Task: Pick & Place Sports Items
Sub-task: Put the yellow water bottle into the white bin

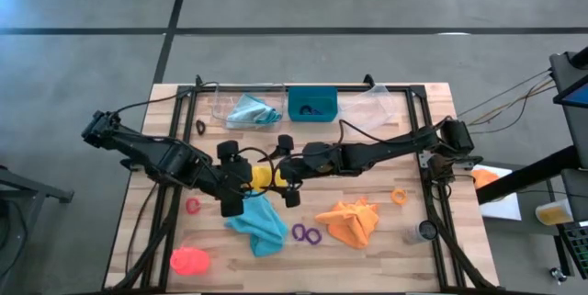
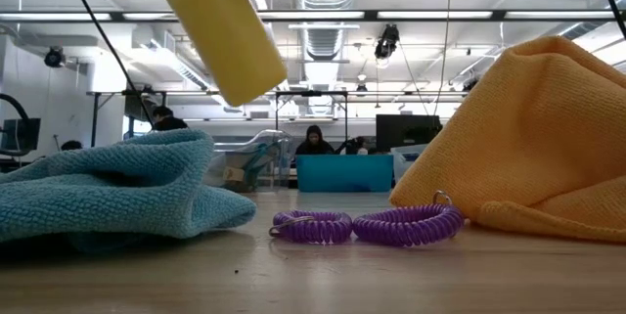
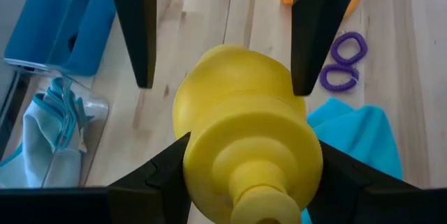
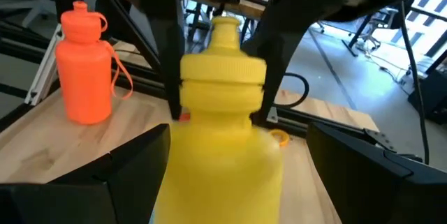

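Note:
A yellow bottle (image 1: 267,177) hangs over the middle of the table, between my two grippers. My left gripper (image 1: 246,179) comes from the left and is shut on the bottle's cap end. From the right, my right gripper (image 4: 223,182) stands open, its fingers (image 3: 137,35) on either side of the bottle's body with gaps showing. Below lie a teal cloth (image 1: 260,224), two purple rings (image 2: 367,226) and an orange cloth (image 1: 352,223). A pink-red bottle (image 4: 85,67) stands at the near left corner. My left gripper pinches the yellow bottle at the collar just below its cap (image 3: 192,155), one finger on each side. The fingers slant down from the table's left, along the bottle. The bottle is lifted clear of the table and tilted (image 2: 230,35), its cap end toward my left wrist.
A clear tray holding a pale blue cloth (image 1: 253,111), a teal bin (image 1: 312,104) and a second clear tray (image 1: 377,107) line the far edge. A red ring (image 1: 193,206), an orange ring (image 1: 399,195), a black ring (image 1: 200,128) and a small grey can (image 1: 423,232) lie around.

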Tool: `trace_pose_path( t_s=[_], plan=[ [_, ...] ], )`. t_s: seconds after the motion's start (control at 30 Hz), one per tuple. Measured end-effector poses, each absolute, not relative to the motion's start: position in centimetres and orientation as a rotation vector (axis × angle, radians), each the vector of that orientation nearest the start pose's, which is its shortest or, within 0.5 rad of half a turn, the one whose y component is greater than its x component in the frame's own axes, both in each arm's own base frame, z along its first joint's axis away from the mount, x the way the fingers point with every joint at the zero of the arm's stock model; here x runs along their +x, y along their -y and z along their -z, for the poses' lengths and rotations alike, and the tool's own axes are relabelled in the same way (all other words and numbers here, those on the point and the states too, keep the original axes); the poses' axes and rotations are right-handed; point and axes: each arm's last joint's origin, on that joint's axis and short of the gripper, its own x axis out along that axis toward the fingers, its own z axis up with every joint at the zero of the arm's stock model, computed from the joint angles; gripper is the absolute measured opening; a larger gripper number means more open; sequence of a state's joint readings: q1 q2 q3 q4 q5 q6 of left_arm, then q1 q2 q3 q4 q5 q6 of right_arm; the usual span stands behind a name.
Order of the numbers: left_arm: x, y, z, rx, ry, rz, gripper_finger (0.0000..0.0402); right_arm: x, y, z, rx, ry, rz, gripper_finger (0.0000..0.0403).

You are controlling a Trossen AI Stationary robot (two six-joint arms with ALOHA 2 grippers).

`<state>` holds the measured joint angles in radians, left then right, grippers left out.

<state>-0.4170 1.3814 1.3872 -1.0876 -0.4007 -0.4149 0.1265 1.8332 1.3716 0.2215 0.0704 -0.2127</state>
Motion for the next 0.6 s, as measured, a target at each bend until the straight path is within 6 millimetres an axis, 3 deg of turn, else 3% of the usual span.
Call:
trace_pose_path(
  t_s=[0.17, 0.6],
  plan=[
    [24.3, 9.5, -34.1, 0.045, -0.958, -0.187, 0.0213, 42.5, -5.2, -28.1, -0.232, -0.229, -0.080, 0.0324],
    [25.4, 9.8, -33.4, 0.086, -0.958, -0.166, 0.0211, 42.6, -5.2, -28.0, -0.234, -0.222, -0.100, 0.0242]
  ],
)
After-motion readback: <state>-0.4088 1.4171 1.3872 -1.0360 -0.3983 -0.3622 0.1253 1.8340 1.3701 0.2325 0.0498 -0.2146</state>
